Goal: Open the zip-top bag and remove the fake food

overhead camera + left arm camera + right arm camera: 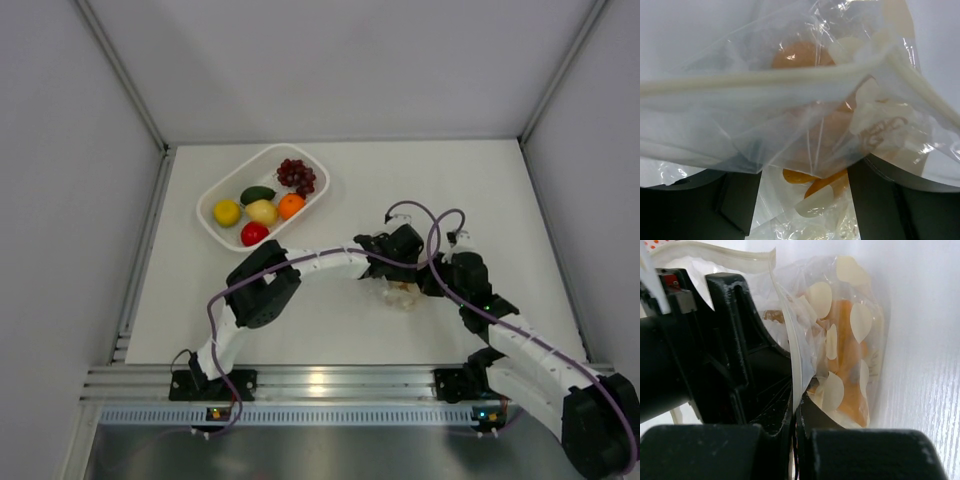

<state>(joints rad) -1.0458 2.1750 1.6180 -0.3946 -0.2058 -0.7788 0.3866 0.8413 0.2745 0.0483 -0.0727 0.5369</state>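
The zip-top bag (403,293), clear with white dots, stands on the table between both grippers. A small orange-yellow piece of fake food (796,176) is still inside it, also visible as an orange shape (846,365) behind the dots. My left gripper (802,200) is open, its fingers (737,200) on either side of the bag's lower part and the piece, with the zip strip (765,80) draped across above. My right gripper (796,415) is shut on the bag's white zip edge (793,365).
A white basket (206,206) at the back left holds grapes (296,176), an avocado (257,194), a yellow lemon, a pale yellow pear, an orange (291,206) and a red apple (254,233). Side walls flank the table. Purple cables loop over both wrists.
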